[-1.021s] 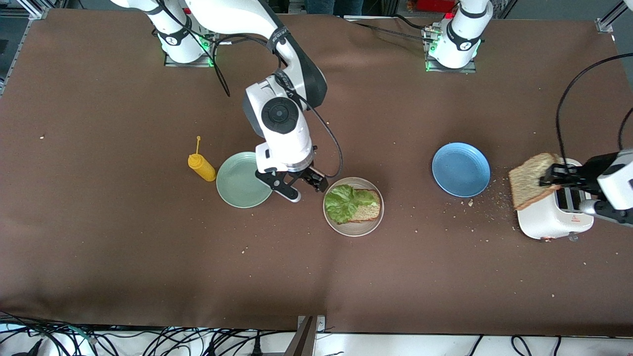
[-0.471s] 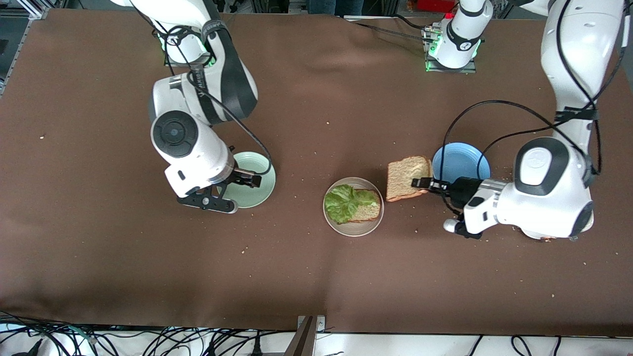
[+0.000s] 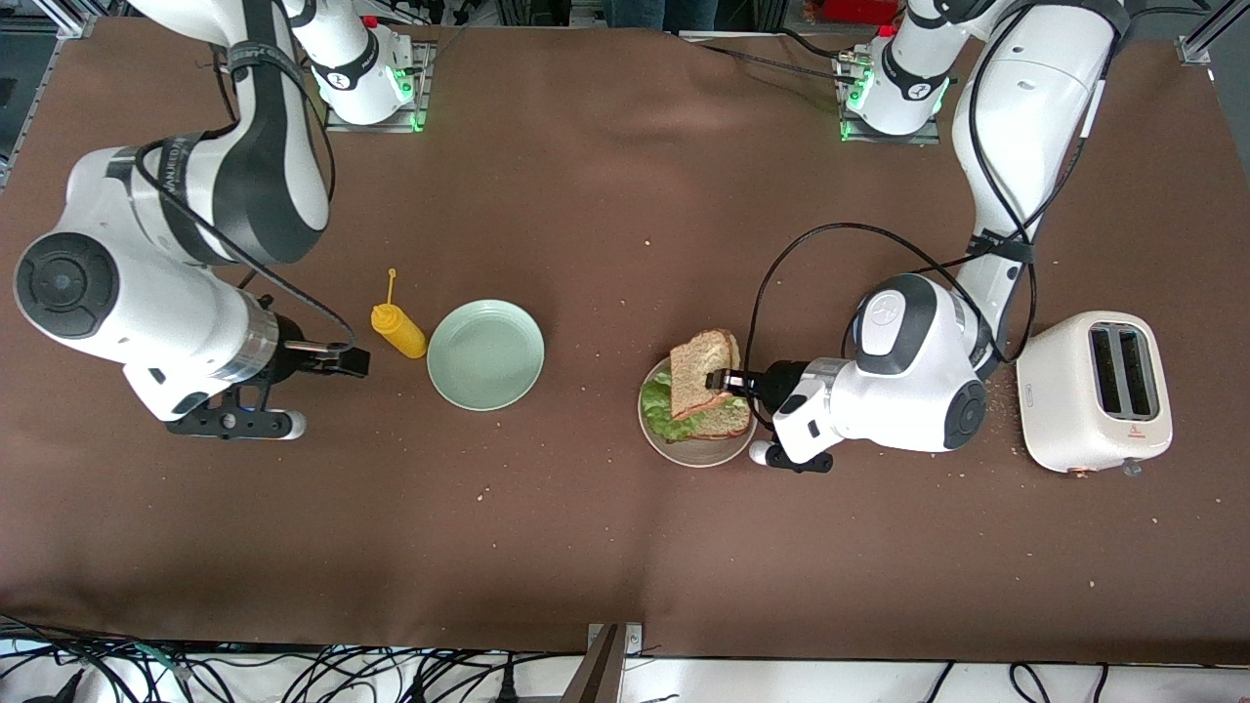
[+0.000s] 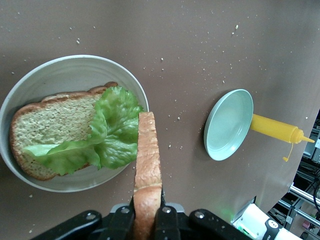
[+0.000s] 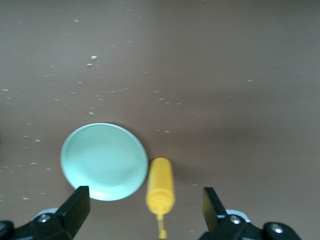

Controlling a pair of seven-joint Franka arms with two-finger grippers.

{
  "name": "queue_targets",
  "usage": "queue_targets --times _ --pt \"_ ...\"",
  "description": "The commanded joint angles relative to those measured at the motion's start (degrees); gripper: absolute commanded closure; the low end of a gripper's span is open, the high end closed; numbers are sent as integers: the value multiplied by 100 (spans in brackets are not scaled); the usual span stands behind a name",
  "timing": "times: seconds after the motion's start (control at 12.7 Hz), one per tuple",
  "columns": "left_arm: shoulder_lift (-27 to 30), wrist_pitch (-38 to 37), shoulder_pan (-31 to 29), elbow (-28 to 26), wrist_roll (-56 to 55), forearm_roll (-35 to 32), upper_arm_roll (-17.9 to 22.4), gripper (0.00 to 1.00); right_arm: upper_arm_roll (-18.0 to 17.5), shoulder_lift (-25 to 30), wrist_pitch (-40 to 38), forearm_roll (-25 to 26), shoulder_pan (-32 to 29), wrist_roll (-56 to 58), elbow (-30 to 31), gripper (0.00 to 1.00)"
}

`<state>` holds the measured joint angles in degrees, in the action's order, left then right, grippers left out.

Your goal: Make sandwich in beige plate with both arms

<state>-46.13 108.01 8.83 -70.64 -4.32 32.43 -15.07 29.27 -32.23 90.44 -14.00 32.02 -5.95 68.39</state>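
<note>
The left tool [image 3: 721,379] is gripping the top slice of bread [image 3: 703,371] over the beige plate [image 3: 728,451], where lettuce [image 3: 660,410] is lying on the bottom slice [image 3: 728,418]. Next it likely needs lowering flat, then releasing. The right tool [image 3: 337,363], spread wide with nothing in it, is moving away over the worktop [image 3: 605,547] beside the mustard bottle [image 3: 397,329].

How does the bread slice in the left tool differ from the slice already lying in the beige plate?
The held slice is clamped on edge in the left tool, up over the beige plate; the plate slice lies flat in it. The held slice is bare, while lettuce partly covers the plate slice. Both are brown bread with darker crust. The right tool is moving away, open, beside the mustard bottle.
</note>
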Motion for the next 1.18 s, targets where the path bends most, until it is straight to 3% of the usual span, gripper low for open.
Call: queue_targets --times 0.0,0.16,0.24,0.55,0.79,0.86,0.94,1.02,1.1 --pt "-159 255 154 94 -254 140 65 100 -1515 795 26 1281 -1017 112 630 0" --pt "-168 299 189 24 -350 149 65 100 -2554 1357 157 1646 -1932 103 1227 0" --pt "-159 360 189 15 -377 149 56 100 -2793 1595 245 1646 -2241 77 1552 0" --pt "-168 615 189 -292 -456 149 65 100 -2901 2929 904 1558 -2858 77 3001 0" --pt "-168 695 207 -398 -465 149 74 100 -3628 3284 835 1550 -3534 94 3111 0" --pt "-203 695 207 -389 -465 149 74 100 -3630 3363 739 1550 -3466 103 3102 0" --pt "-229 747 154 -389 -465 149 83 79 -3465 3364 755 1558 -3291 103 3084 0" --pt "-238 870 154 -398 -456 123 161 49 -3167 3364 808 1541 -3159 112 3049 0" --pt "-230 906 206 -389 -456 71 301 21 -3121 3355 826 1454 -3175 112 3014 0"
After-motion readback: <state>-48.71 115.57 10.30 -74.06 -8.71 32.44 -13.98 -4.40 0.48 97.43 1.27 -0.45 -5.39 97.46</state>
